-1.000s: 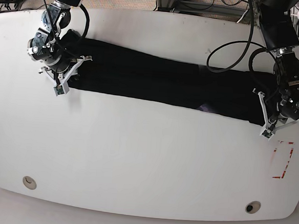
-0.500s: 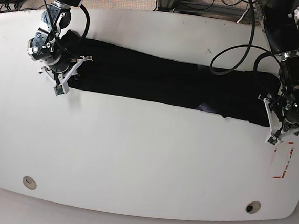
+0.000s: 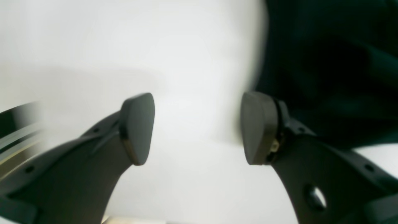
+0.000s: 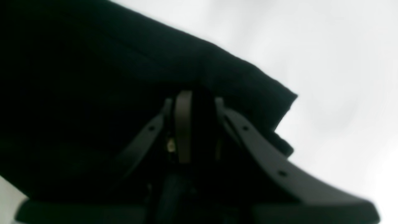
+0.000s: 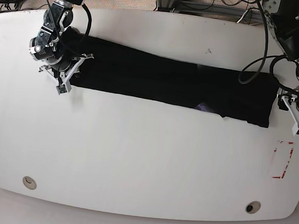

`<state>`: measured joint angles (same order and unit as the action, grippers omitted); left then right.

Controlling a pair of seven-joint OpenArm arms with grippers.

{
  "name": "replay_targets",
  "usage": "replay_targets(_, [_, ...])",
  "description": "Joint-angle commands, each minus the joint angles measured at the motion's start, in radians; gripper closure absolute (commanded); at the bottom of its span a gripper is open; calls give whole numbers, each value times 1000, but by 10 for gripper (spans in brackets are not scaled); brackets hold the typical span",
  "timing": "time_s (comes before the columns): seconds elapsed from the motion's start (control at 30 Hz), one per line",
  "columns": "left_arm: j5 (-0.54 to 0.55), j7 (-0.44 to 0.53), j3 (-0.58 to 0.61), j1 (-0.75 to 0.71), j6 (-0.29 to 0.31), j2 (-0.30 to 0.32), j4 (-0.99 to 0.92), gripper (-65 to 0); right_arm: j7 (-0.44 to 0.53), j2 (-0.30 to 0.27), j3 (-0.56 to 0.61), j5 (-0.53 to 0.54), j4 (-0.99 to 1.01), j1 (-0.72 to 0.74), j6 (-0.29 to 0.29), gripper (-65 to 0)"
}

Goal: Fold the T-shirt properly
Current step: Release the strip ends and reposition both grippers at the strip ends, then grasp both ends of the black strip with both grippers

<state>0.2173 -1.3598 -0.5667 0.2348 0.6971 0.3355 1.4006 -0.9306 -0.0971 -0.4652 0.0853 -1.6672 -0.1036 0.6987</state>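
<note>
Base view shows the T-shirt (image 5: 167, 82) folded into a long black band across the counter's (image 5: 135, 162) far half, right pincer (image 5: 70, 75) clenched on its end, left pincer (image 5: 295, 114) released beside the other.

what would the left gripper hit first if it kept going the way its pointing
Probably the bare white table. The left gripper stands open with only tabletop between its fingers; the black T-shirt lies just off to one side, though the view is blurred.

no readable text, labels or numbers
</note>
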Motion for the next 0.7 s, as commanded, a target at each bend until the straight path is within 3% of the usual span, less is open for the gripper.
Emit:
replay_targets(0.0, [44,20,-5,2,1,29,10,-404,-5,-5,-4,15,-81,6,-1,-217])
replay_targets(0.17, [115,20,3,-44,1,26,58,-403,-94,17,-7,28,-202,14,-1,-453])
replay_targets(0.33, [123,18,3,-65,1,-14,124,-403,-206,44,-135,153,-248,55,-1,-607])
replay_targets(0.43, [121,18,6,-67,1,-34,191,-403,-304,43,-247,253,-224,94,-1,-629])
replay_targets(0.67, [121,18,80,-90,1,-72,317,-403,-466,13,-475,492,-133,126,-1,-612])
